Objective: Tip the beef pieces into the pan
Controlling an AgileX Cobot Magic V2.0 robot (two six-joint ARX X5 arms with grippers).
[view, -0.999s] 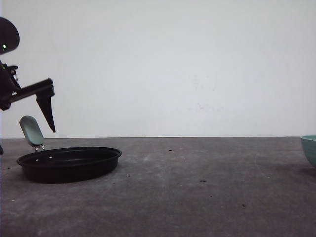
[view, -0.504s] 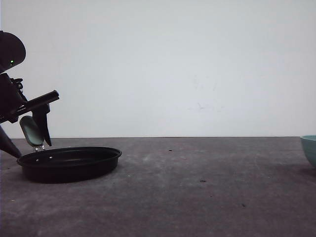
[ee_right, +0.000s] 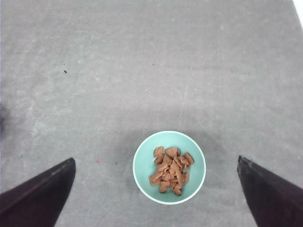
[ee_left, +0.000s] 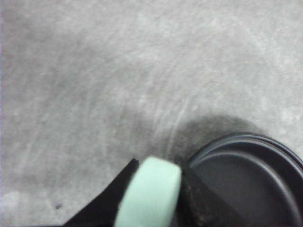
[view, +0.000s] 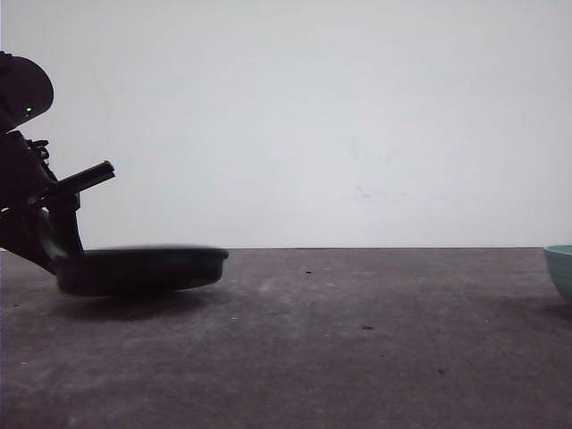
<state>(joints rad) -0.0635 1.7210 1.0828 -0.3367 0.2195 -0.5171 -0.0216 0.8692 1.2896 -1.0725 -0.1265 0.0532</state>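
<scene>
The left gripper (ee_left: 154, 198) is clamping its two black wedge-shaped fingers (ee_left: 106, 201) on the pale mint-green handle (ee_left: 150, 191) of the pan (view: 143, 268), one finger pressing each side of the smooth rounded grip. In the front view the pan, a wide shallow round black dish with a low curved wall, is hanging just above the left of the table (view: 357, 357) and looking smeared with blur, its far edge tilting slightly upward; its shadow is lying on the surface beneath. The left wrist view is showing the dark matte inside of the pan and its thin rolled rim.

The table is a rough, mottled grey surface with pale scuff marks and a few dark specks.

The right gripper (ee_right: 156, 194) is hovering with its dark pointed fingers (ee_right: 38, 191) spread wide apart, holding nothing. Directly below, between them, a small round teal-green bowl (ee_right: 142, 165) is standing upright on the table, holding the beef pieces (ee_right: 170, 170): flat, irregular orange-brown chunks lying in a loose heap.
</scene>
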